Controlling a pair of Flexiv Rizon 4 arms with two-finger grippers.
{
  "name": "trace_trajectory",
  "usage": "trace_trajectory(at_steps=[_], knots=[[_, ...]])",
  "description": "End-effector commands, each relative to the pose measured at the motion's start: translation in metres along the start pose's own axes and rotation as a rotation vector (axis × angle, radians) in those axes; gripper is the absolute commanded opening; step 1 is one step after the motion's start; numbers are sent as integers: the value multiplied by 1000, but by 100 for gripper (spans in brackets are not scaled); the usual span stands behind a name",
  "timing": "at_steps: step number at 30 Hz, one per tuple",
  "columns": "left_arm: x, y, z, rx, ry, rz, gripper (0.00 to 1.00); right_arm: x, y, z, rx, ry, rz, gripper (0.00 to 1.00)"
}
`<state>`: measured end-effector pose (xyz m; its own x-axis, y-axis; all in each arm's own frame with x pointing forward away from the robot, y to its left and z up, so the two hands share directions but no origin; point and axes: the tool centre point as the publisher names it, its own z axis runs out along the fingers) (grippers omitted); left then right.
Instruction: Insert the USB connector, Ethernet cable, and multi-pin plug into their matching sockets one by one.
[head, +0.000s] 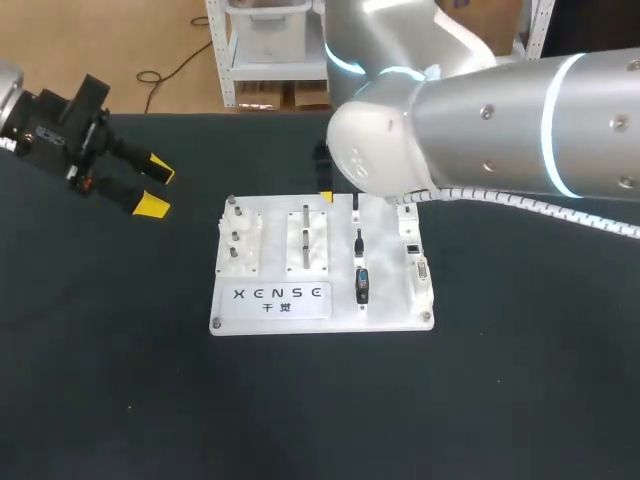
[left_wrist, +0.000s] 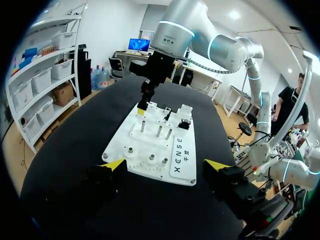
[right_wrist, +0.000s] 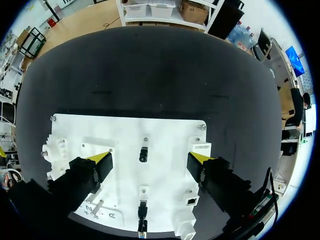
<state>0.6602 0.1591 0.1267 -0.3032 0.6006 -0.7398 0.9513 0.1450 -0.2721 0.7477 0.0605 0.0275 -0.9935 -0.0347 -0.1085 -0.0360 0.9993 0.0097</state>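
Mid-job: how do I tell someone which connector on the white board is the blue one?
Start at the white board. Right of its printed label runs a column of three dark connectors. The blue plug is the one nearest the robot, the only one showing blue.

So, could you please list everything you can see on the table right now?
Black table: one, black, under everything.
White plastic board: one, white, mid-table.
Small black cable connectors: three, black, one partly blue, in a row on the board's right half.
Silver metal pegs: several, silver, upright on the board's left half.
White socket blocks: at least two, white, along the board's right edge.
Left gripper: one, black, yellow tips, open, above the table left of the board.
Right gripper: one, black, yellow tips, open, over the board.
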Motion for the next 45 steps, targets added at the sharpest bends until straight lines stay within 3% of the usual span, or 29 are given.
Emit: trace_trajectory(at_steps=[1,27,29,31,33,37,45], knots=[[1,0,0,-1,-1,2,100,7,-3,-2,-4,-18,2,100],[1,0,0,-1,-1,2,100,6,2,3,12,5,22,100],[1,0,0,-1,-1,2,100,5,1,5,15,14,26,79],[1,0,0,-1,-1,2,100,4,1,6,23,13,30,70],[1,0,0,-1,-1,2,100,3,1,7,28,15,37,50],[1,0,0,-1,-1,2,100,1,3,7,26,19,39,40],[1,0,0,-1,-1,2,100,-1,6,10,29,27,43,29]])
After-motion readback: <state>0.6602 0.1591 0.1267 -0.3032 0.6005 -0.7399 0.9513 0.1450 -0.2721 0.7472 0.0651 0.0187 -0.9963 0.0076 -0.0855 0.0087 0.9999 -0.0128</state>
